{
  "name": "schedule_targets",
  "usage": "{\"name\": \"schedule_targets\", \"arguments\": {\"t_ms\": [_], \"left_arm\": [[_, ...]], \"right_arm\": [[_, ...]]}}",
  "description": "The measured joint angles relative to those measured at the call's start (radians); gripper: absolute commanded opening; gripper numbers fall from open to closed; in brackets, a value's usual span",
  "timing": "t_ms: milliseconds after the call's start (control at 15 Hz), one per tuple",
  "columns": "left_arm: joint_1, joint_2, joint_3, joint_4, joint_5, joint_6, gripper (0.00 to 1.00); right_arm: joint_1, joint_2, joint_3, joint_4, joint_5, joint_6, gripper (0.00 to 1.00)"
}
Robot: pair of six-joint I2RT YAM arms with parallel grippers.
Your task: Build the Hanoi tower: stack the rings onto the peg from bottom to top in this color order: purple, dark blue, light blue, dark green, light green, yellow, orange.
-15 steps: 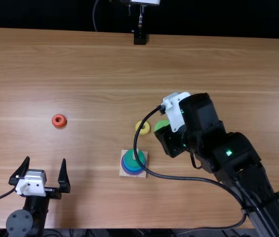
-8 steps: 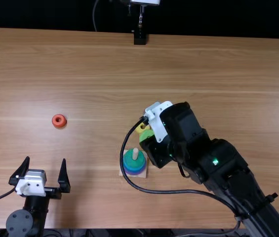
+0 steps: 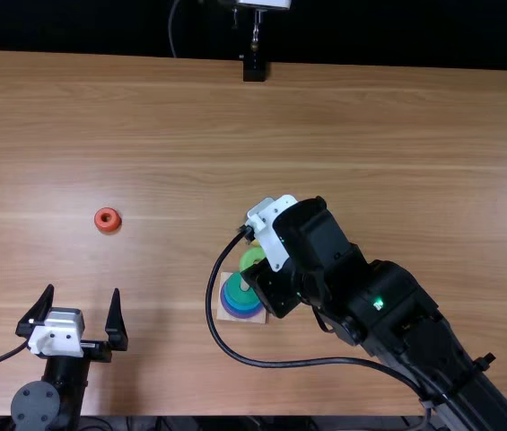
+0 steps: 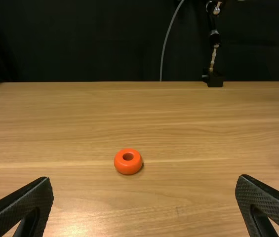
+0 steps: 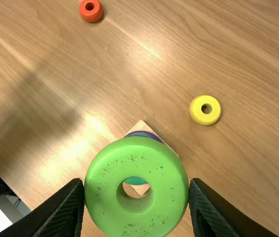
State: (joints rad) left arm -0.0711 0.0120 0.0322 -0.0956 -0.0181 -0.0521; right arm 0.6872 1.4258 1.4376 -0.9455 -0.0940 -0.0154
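Two rings, the orange one (image 3: pixel 108 220) and the yellow one (image 5: pixel 206 109), lie loose on the desk (image 3: pixel 397 126) while the light green ring (image 5: pixel 104 197) hangs in the right tool (image 5: pixel 137 190), clamped between its fingers. From where I'm standing, that arm has swung leftward and toward the near edge over the last second, bringing its ring almost above the wooden base (image 3: pixel 222 315). So the job has gone from carrying to lining up, I'd say: the dark green ring (image 3: pixel 235 287) already tops the stack, and light green is next in order. The peg (image 5: pixel 141 189) shows through the hole, though off its middle, so a small correction is probably due before lowering; otherwise the ring could catch on the tip. Near the desk's near edge, the left tool (image 3: pixel 83 291) hasn't budged, its fingers wide apart and nothing between them. Orange sits beyond it, well apart from the stack, about midway between the near and far edges.
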Motion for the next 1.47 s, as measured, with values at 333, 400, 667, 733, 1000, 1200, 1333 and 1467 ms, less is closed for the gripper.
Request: {"name": "schedule_targets", "arguments": {"t_ms": [333,400,667,733,1000,1200,1333,1467], "left_arm": [[0.000,0.000,0.000,0.001,0.000,0.000,1.00],[0.000,0.000,0.000,0.001,0.000,0.000,1.00],[0.000,0.000,0.000,0.000,0.000,0.000,1.00],[0.000,0.000,0.000,0.000,0.000,0.000,1.00],[0.000,0.000,0.000,0.001,0.000,0.000,1.00],[0.000,0.000,0.000,0.000,0.000,0.000,1.00],[0.000,0.000,0.000,0.000,0.000,0.000,1.00],[0.000,0.000,0.000,0.000,0.000,0.000,1.00]], "right_arm": [[0.002,0.000,-0.007,0.007,0.000,0.003,0.00],[0.007,0.000,-0.008,0.007,0.001,0.003,0.00],[0.027,0.000,-0.011,0.010,0.001,0.004,0.00],[0.033,0.000,-0.011,0.010,0.000,0.004,0.00],[0.033,0.000,-0.012,0.011,0.000,0.006,0.00],[0.033,0.000,-0.012,0.011,0.000,0.006,0.00],[0.033,0.000,-0.012,0.010,0.000,0.006,0.00],[0.033,0.000,-0.012,0.010,0.000,0.006,0.00]]}}
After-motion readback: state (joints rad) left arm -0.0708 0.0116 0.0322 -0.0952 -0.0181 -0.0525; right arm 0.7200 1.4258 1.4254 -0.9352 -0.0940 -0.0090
